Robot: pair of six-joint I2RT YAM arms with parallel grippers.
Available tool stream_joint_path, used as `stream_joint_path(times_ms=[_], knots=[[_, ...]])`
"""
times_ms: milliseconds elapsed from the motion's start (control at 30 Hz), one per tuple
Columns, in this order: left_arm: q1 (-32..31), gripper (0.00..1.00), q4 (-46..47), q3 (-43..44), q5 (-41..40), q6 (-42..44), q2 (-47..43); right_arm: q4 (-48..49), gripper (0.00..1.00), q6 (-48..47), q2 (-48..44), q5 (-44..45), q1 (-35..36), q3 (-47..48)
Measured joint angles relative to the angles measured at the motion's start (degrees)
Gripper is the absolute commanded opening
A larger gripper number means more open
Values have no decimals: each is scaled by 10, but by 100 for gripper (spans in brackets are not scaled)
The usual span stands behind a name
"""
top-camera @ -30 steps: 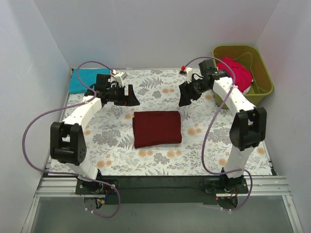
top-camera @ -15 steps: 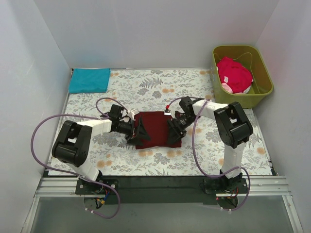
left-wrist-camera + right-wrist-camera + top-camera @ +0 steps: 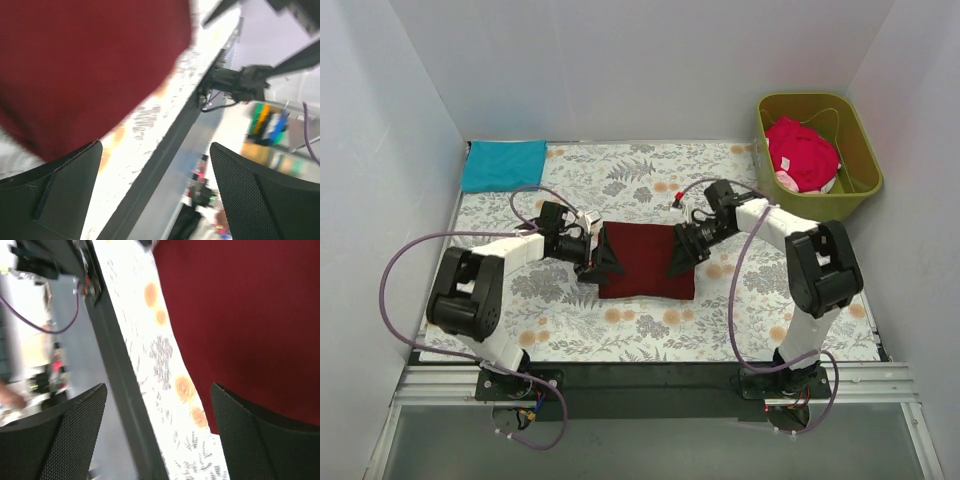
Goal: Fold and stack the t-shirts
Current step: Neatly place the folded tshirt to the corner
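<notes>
While maroon shirt (image 3: pixel 645 263) is laid folded mid-tablecloth (image 3: pixel 620 180), it is flanked by left gripper (image 3: pixel 608 258) and right gripper (image 3: pixel 680 256), both spread apart, empty | teal shirt (image 3: pixel 503 165): far-left corner | pink shirt (image 3: pixel 802 153): in tub (image 3: pixel 860 130), far right | 3 white walls (image 3: pixel 620 70)

The tabletop (image 3: pixel 560 345) is covered by a grey-and-orange floral tablecloth (image 3: pixel 640 175) that runs from the near edge to the back wall. A maroon shirt (image 3: pixel 645 262) lies on it near the middle, folded into a flat rectangle, and a teal shirt (image 3: pixel 504 165) lies folded flat in the far left corner, well apart from the maroon one. An olive-green tub (image 3: pixel 865 190) stands at the far right corner, close against the right wall.
</notes>
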Motion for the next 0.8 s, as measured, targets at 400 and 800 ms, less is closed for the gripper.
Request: stream_joint_path(times_ms=[400, 800], knots=[[-45, 89, 154, 104, 5, -83, 27, 64, 93, 20, 20, 6, -20, 143], [23, 86, 265, 125, 19, -190, 195, 75, 90, 43, 225, 5, -89, 259]])
